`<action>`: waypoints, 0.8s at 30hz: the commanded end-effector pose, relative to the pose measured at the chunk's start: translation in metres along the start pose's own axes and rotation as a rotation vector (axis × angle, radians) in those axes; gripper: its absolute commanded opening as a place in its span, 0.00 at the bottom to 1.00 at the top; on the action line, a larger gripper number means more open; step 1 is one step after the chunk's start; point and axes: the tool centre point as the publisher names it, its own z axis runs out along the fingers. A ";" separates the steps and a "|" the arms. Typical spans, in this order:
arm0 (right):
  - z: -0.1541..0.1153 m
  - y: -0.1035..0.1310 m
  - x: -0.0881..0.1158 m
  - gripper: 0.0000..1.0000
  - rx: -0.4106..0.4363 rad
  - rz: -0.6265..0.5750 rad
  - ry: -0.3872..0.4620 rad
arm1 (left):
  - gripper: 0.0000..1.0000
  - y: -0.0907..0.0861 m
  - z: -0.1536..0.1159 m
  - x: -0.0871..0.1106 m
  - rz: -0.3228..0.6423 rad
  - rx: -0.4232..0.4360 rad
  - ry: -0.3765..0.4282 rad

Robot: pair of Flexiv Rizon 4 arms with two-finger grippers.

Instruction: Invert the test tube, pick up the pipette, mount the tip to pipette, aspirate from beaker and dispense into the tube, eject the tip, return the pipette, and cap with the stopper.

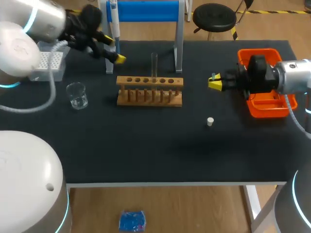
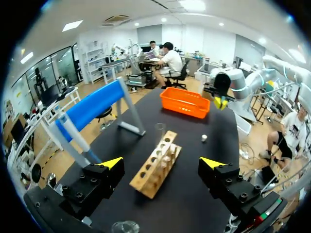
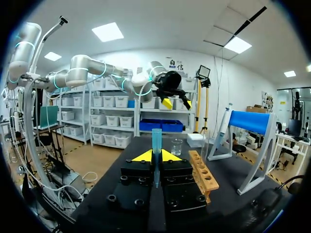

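Note:
A clear test tube (image 1: 154, 65) stands upright in the wooden rack (image 1: 149, 91). The pipette (image 1: 112, 20) hangs on the blue stand (image 1: 146, 10) at the back. My left gripper (image 1: 114, 50) hovers open beside the stand's left leg; in its own view the gripper (image 2: 162, 162) looks over the rack (image 2: 155, 165) and tube (image 2: 160, 133), with the pipette (image 2: 73, 133) off to one side. Right of the rack, my right gripper (image 1: 215, 82) is shut on a blue pipette tip (image 3: 156, 144) that stands up between its fingers. A glass beaker (image 1: 77, 95) and a white stopper (image 1: 210, 122) rest on the mat.
A white tip box (image 1: 47, 65) sits at the back left under my left arm. An orange tray (image 1: 266, 108) lies under my right wrist at the right edge. The stand's right leg (image 1: 179, 43) rises just behind the rack.

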 end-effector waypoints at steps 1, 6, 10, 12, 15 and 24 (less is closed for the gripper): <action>0.000 0.000 0.001 0.00 0.001 -0.001 -0.002 | 1.00 -0.002 -0.017 -0.040 -0.036 -0.047 -0.007; 0.000 0.000 0.001 0.00 0.001 -0.001 -0.002 | 1.00 0.000 -0.019 -0.067 -0.112 -0.063 -0.091; 0.000 0.000 0.001 0.00 0.001 -0.001 -0.002 | 1.00 0.003 -0.014 -0.072 -0.175 -0.075 -0.129; 0.000 0.000 0.001 0.00 0.001 -0.001 -0.002 | 1.00 0.003 -0.014 -0.072 -0.175 -0.075 -0.129; 0.000 0.000 0.001 0.00 0.001 -0.001 -0.002 | 1.00 0.003 -0.014 -0.072 -0.175 -0.075 -0.129; 0.000 0.000 0.001 0.00 0.001 -0.001 -0.002 | 1.00 0.003 -0.014 -0.072 -0.175 -0.075 -0.129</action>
